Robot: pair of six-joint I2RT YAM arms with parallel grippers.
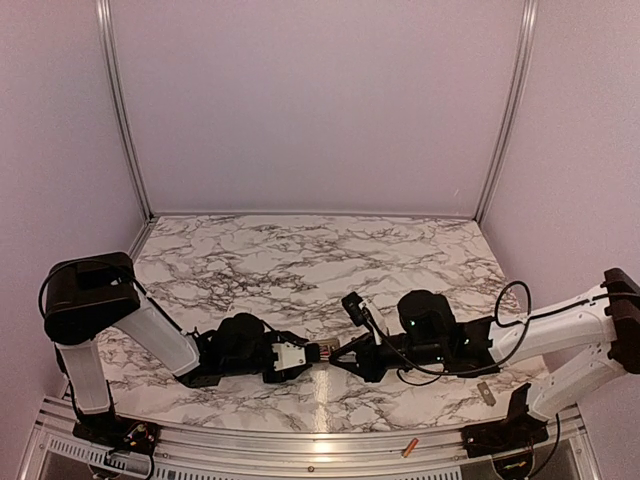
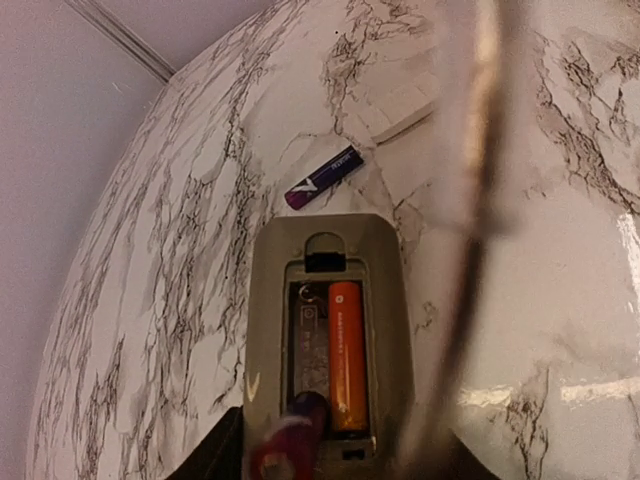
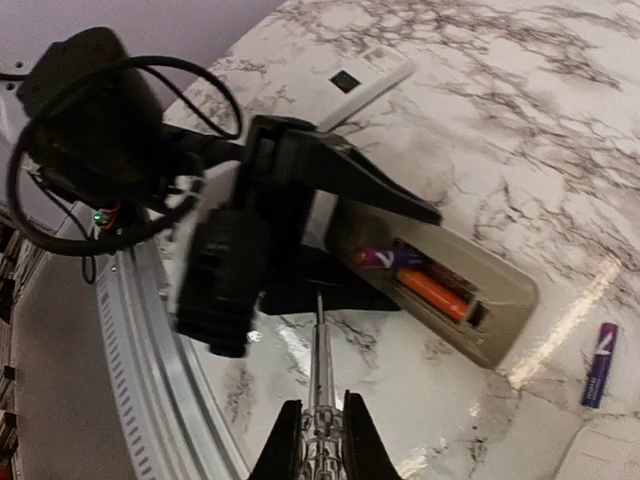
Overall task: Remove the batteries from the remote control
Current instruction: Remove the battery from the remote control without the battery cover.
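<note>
right claw point(image 3: 320, 412): clamped tight on thin metal rod point(image 3: 320, 345)
left claw point(image 1: 312, 352): gripping grey plastic remote control point(image 2: 392, 300), compartment open
orange cylindrical battery point(image 2: 345, 355): seated in compartment
purple cylindrical battery point(image 2: 323, 178): loose on marble table point(image 2: 150, 300), just beyond remote

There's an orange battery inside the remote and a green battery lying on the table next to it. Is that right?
Almost! The loose battery on the table is purple, not green, as the left wrist view shows. The orange battery does sit inside the remote.
</note>
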